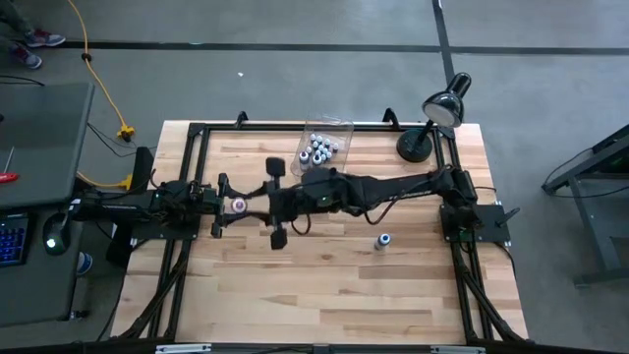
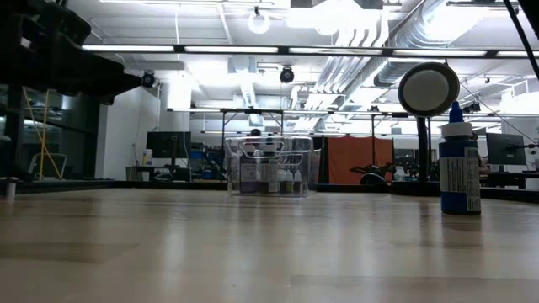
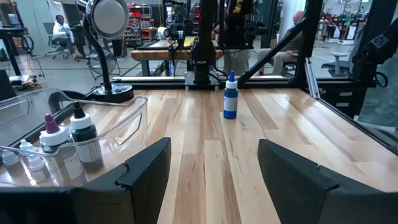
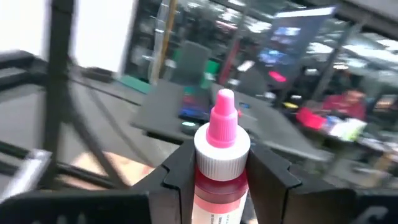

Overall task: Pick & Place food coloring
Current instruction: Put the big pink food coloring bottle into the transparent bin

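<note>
Busy workshop behind a wooden tabletop [image 1: 324, 295]: right claw [image 4: 219, 177] pinching an upright pink bottle [image 4: 221, 155] high above the tabletop, bin [image 1: 327, 147] just beyond; left claw [image 3: 214, 171] spread, facing the blue bottle [image 3: 231, 96].

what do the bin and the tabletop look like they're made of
The bin looks like clear, glossy plastic: the bottles and the wood show through its walls. The tabletop looks like pale wooden planks with a smooth, slightly shiny finish: grain and plank seams show.
</note>
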Robot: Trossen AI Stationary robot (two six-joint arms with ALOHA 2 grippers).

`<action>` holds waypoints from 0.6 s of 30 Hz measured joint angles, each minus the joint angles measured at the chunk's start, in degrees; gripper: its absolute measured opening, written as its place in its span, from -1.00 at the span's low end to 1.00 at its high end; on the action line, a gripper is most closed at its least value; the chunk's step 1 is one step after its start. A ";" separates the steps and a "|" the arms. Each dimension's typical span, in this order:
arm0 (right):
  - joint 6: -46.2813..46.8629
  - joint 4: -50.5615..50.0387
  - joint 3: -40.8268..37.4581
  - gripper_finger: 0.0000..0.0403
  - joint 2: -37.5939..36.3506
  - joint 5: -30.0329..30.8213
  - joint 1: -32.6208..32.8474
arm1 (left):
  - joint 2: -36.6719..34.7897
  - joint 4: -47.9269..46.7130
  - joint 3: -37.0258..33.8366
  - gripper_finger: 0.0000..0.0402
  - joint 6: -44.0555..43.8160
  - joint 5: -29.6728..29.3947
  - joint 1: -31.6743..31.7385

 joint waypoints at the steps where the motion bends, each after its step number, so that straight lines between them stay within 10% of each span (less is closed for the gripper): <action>1: -1.19 0.03 0.00 -0.47 -0.13 1.62 -0.22 | 0.00 0.01 -0.02 0.19 0.00 0.01 0.00; 18: 7.73 -13.89 0.00 -0.47 -5.17 21.38 -9.06 | 0.00 0.01 0.00 0.19 0.00 -0.08 0.00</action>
